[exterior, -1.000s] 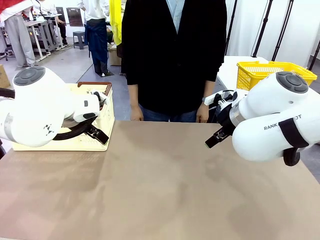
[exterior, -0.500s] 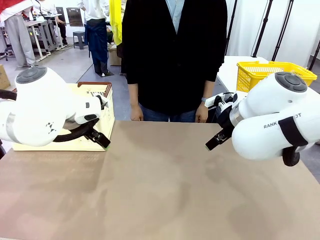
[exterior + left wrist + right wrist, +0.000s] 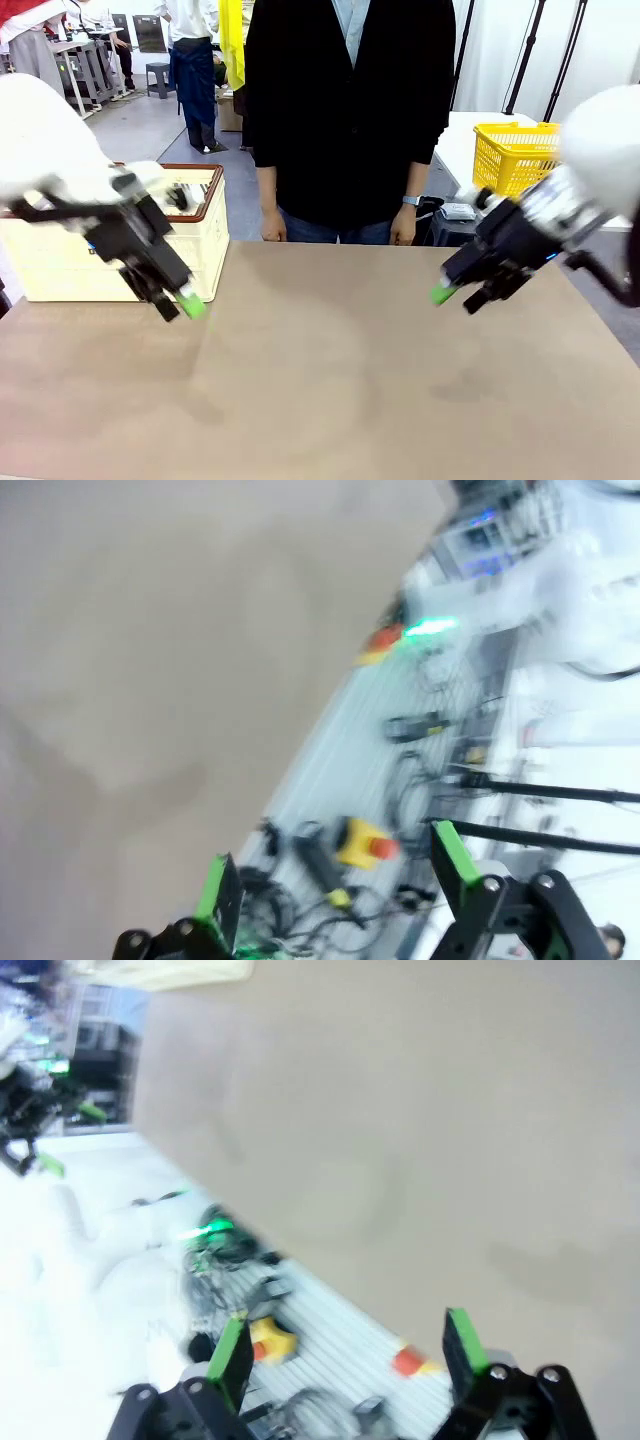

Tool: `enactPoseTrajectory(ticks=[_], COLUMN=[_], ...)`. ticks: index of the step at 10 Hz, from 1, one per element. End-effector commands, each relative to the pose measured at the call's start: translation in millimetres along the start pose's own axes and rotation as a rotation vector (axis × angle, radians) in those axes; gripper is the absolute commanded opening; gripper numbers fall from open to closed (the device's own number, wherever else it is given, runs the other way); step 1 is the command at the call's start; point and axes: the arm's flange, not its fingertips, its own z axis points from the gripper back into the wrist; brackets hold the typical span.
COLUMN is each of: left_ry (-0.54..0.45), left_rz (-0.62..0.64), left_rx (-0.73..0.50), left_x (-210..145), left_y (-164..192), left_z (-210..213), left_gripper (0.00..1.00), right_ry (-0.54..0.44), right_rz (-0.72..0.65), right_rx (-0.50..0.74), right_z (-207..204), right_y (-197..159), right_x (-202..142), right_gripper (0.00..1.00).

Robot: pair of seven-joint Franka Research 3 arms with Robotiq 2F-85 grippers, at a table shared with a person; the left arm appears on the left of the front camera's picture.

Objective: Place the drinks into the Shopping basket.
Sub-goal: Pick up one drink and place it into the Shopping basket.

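Note:
The cream Shopping basket (image 3: 60, 262) with a brown rim stands at the table's far left. Dark slots show in its wall near its right rim, and I cannot make out the drinks. My left gripper (image 3: 180, 305) hangs open just in front of the basket's right corner, above the table, with nothing between its green pads. My right gripper (image 3: 458, 297) is open and empty over the table's right side. In the left wrist view the left gripper (image 3: 335, 875) stands wide above the table's near edge. The right gripper (image 3: 345, 1350) does the same in the right wrist view.
A person in a black jacket (image 3: 345, 110) stands at the far edge, hands hanging at the tabletop. A yellow mesh basket (image 3: 515, 150) sits on a side table at the back right. The brown table (image 3: 320, 390) is bare in the middle.
Both arms have swung out of their tucked pose. The left gripper came up beside the basket's corner, and the right gripper rose higher over the right side. Both stayed open.

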Motion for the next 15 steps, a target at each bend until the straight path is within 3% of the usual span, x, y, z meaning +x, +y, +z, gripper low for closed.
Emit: enactPoseTrajectory(ticks=[1, 3, 4, 6, 7, 9, 10, 15], left_ry=[-0.276, -0.59, -0.752, -0.93, -0.978, -1.015, -0.99, -0.99], left_rz=[0.096, 0.119, 0.202, 0.321, 0.358, 0.418, 0.427, 0.427], left_rx=[-0.249, -0.328, -0.346, -0.417, -0.434, -0.414, -0.411, -0.411], left_x=[-35.1, -119.1, -162.4, -233.4, -255.4, -258.2, -280.6, -280.6], left_y=[5.5, 34.5, 57.3, 101.1, 114.6, 118.1, 123.4, 123.4], left_z=[110.8, 201.7, 225.4, 245.7, 249.8, 246.9, 251.8, 251.8], left_gripper=[1.0, 1.0, 1.0, 1.0, 1.0, 1.0, 1.0, 1.0], right_ry=[-0.191, -0.426, -0.508, -0.632, -0.663, -0.694, -0.668, -0.668], right_rz=[-0.141, -0.254, -0.298, -0.43, -0.494, -0.513, -0.541, -0.541], right_rx=[0.271, 0.401, 0.445, 0.553, 0.582, 0.558, 0.549, 0.549], right_z=[106.9, 181.7, 203.0, 224.1, 227.3, 221.6, 229.9, 229.9], right_y=[-9.2, -54.8, -83.6, -143.9, -166.7, -187.2, -176.2, -176.2], right_x=[-39.2, -92.2, -118.6, -164.3, -178.3, -187.6, -199.2, -199.2], right_gripper=[1.0, 1.0, 1.0, 1.0, 1.0, 1.0, 1.0, 1.0])
